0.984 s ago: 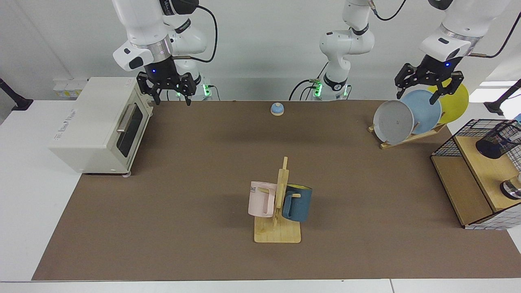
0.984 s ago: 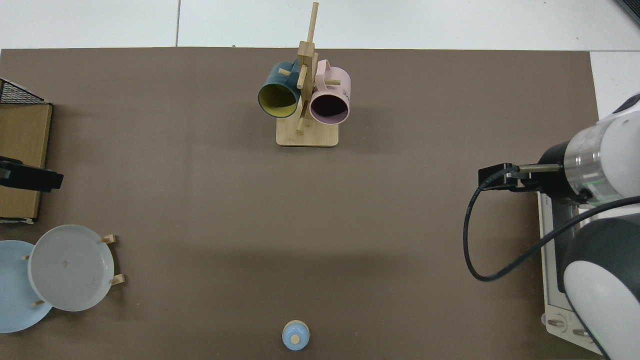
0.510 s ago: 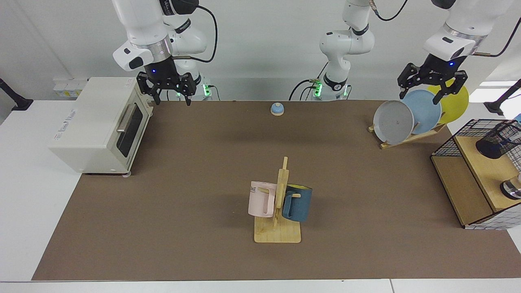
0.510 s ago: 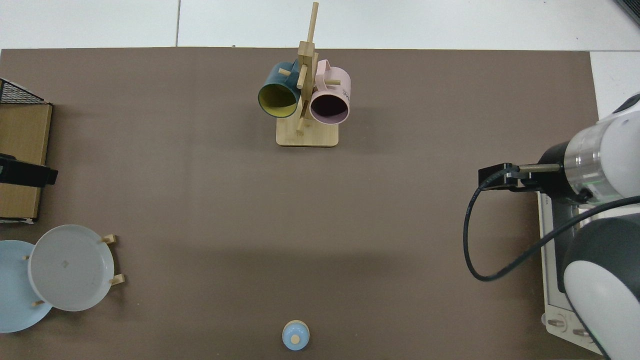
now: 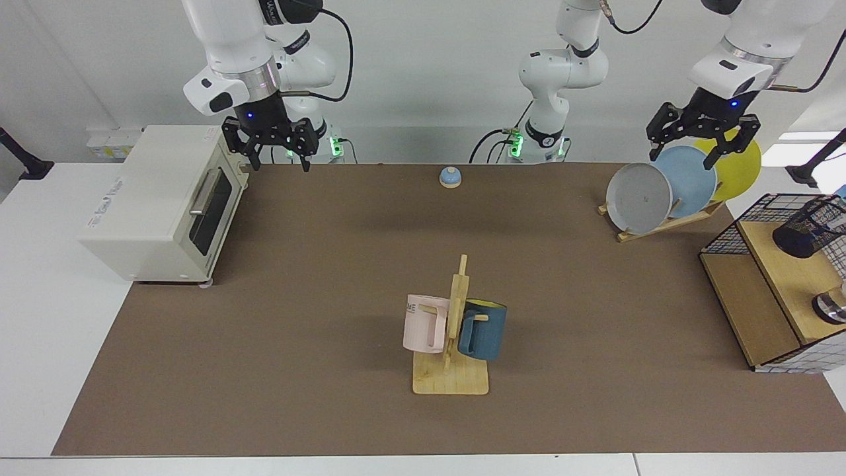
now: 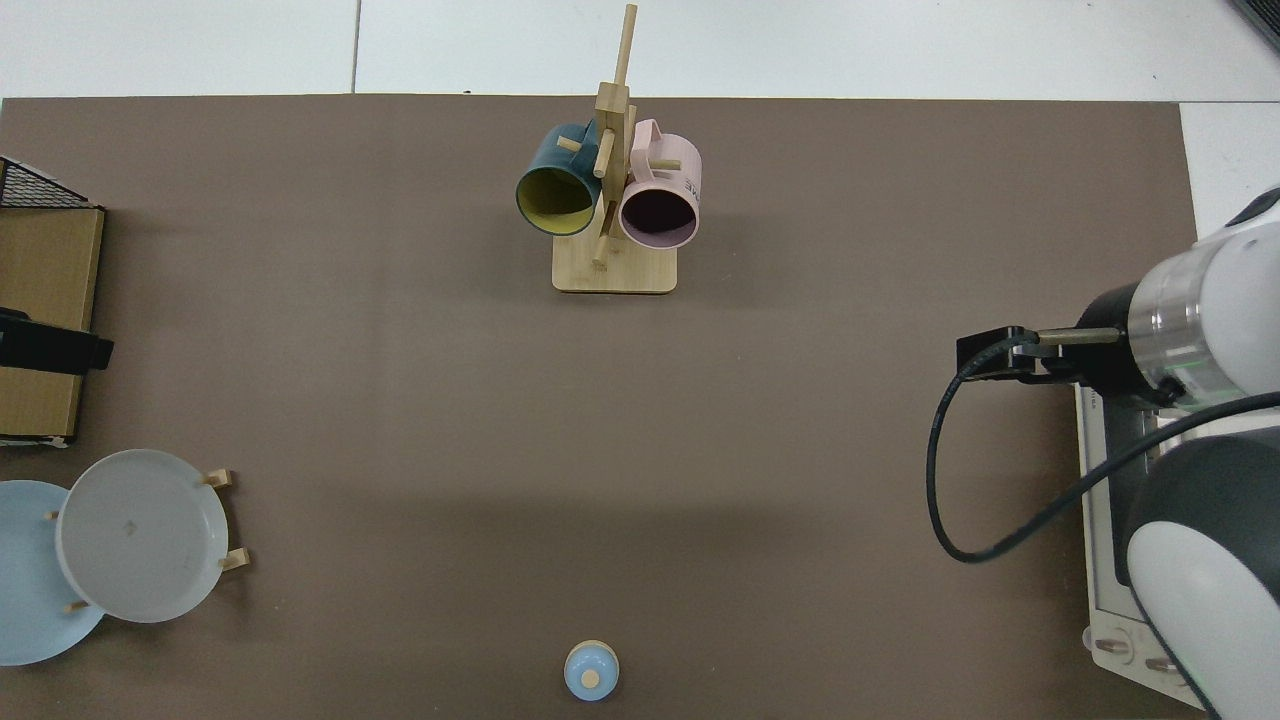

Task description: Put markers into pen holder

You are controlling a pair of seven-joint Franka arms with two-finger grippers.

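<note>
The left claw [image 5: 702,140] hangs in the air above the plate rack [image 5: 661,221] at the far right of the facing view, its fingers spread apart with nothing between them, in front of the blue plate [image 5: 691,175] and yellow plate [image 5: 737,165]; a grey plate [image 5: 638,197] leans at the front of the same rack. The right claw [image 5: 271,151] hovers beside the top back corner of the white toaster oven [image 5: 158,201] at the view's left, fingers likewise apart and empty, and that arm waits there. The pen holder [image 5: 803,233] stands upright on the wooden shelf [image 5: 783,277] inside the black wire basket frame [image 5: 733,231] at the right edge of the counter [image 5: 317,277], well apart from both claws. No marker can be made out in either view. Near the middle of the counter a wooden mug tree [image 5: 455,330] carries a pink mug [image 5: 423,324] and a dark blue mug [image 5: 484,329]. A small blue bell [image 5: 450,176] sits at the back edge, between the two arms' bases. In the top view, the arm over the oven fills the right side, and only a dark part of the other arm shows at the left edge.
</note>
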